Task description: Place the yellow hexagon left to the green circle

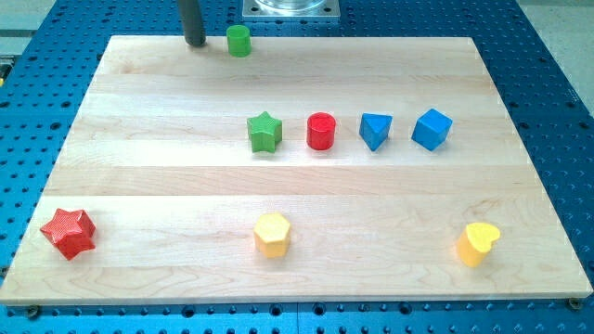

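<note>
The yellow hexagon [273, 234] lies near the view's bottom, about the middle of the wooden board [167, 186]. The green circle [239, 40], a small cylinder, stands at the board's top edge, left of centre. My tip [196, 43] is at the top edge, just left of the green circle with a small gap between them, and far from the yellow hexagon.
A green star [264, 132], red cylinder [321, 131], blue triangle block [375, 130] and blue cube [432, 129] form a row across the middle. A red star [69, 232] lies at bottom left, a yellow heart [477, 243] at bottom right. A metal mount [291, 7] sits above the board.
</note>
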Tool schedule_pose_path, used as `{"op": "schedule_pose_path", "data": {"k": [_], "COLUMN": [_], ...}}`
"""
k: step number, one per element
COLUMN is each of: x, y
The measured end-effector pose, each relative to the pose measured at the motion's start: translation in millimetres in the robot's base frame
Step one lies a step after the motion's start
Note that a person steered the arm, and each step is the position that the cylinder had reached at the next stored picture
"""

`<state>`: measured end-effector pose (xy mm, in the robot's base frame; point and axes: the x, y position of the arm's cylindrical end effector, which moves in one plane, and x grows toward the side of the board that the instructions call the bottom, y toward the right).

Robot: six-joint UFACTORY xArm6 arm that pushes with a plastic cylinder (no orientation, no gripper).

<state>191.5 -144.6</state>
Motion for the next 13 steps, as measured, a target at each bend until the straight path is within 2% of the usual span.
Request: {"op": "schedule_pose_path", "data": {"k": [1,2,3,4,5,6,7,8,9,10,11,13], "x": [3,58,109,150,138,101,100,102,88,141,177,183], "y": [75,158,145,165,259,266,209,121,66,53,56,37]}}
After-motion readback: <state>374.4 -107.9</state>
